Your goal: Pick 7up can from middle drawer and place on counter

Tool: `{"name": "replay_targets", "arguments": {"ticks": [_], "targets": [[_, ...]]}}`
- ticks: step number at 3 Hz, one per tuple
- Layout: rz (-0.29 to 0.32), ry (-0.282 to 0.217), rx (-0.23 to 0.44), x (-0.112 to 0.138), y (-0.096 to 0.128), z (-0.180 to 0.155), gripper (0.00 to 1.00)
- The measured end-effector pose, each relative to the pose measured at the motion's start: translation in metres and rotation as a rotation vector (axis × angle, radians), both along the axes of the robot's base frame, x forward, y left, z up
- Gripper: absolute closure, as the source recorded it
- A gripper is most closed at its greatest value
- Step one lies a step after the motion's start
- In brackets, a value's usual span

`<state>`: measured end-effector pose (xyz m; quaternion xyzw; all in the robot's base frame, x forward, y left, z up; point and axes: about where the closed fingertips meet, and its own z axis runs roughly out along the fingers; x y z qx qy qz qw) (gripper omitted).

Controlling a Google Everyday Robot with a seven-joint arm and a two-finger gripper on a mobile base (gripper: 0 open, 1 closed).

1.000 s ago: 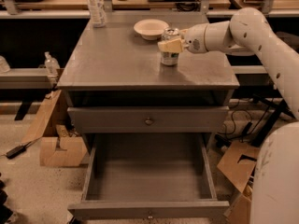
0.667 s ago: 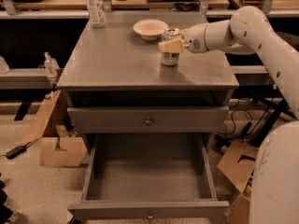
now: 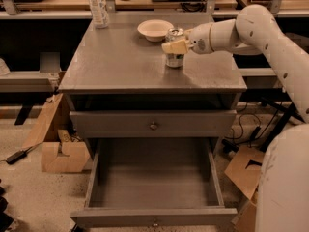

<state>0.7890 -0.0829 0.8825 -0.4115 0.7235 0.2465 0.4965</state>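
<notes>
One small silvery drinks can point(image 3: 174, 58) with pale greenish sides stands upright on the broad matte-grey cabinet-top surface point(image 3: 125, 64), toward its front right, just beside a shallow cream bowl point(image 3: 154, 29). The cream end effector point(image 3: 173, 45) reaches in from the right against the can's upper part; whether it clamps the can cannot be told. Below, the wide grey deep drawer point(image 3: 154, 180) stands pulled out under a closed shallower drawer front point(image 3: 116, 123).
</notes>
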Motion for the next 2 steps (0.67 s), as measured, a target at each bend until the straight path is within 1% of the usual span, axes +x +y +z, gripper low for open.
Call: {"name": "replay_targets", "arguments": {"ticks": [1, 2], "targets": [[0.002, 0.001, 0.0, 0.0001, 0.0016, -0.0008, 0.01], [0.003, 0.002, 0.001, 0.0002, 0.0023, -0.0011, 0.0]]}}
